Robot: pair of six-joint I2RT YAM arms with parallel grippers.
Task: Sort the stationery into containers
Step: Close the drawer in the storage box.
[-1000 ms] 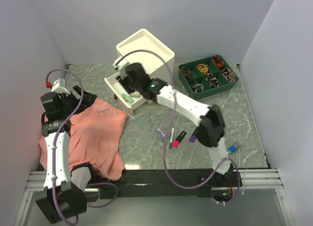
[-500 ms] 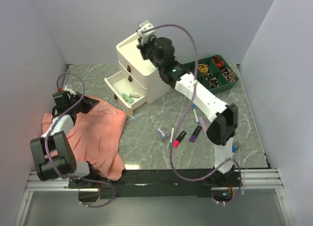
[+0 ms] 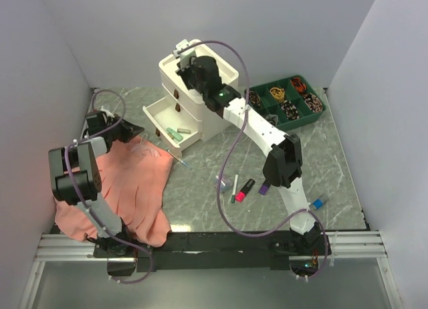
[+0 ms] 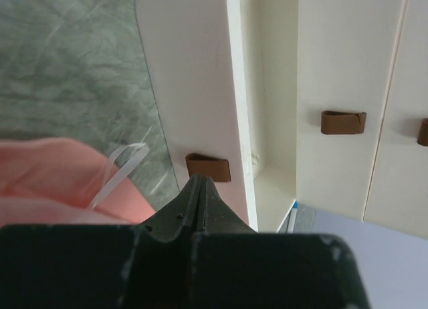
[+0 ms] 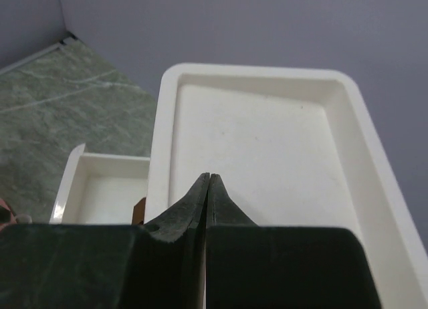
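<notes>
The cream-white cabinet (image 3: 210, 122) stands at the back with its bottom drawer (image 3: 155, 118) pulled out; a green-capped marker (image 3: 179, 132) lies in the drawer. My right gripper (image 3: 188, 69) hangs shut and empty over the recessed top (image 5: 267, 135). My left gripper (image 3: 138, 130) is shut and empty, its tip (image 4: 200, 182) just short of the brown handle (image 4: 208, 167) on the open drawer's front. Loose on the table lie a pen (image 3: 235, 187), a pink highlighter (image 3: 245, 190), a purple highlighter (image 3: 263, 187), a thin pen (image 3: 182, 162) and a blue piece (image 3: 319, 202).
A salmon-pink cloth (image 3: 127, 188) covers the left side under my left arm, with a white plastic strip (image 4: 120, 172) on it. A green compartment tray (image 3: 262, 108) with mixed small items stands at the back right. Walls close in on three sides.
My right arm rose from the open drawer to above the cabinet top and shut. My left gripper swung toward the drawer front and shut.
</notes>
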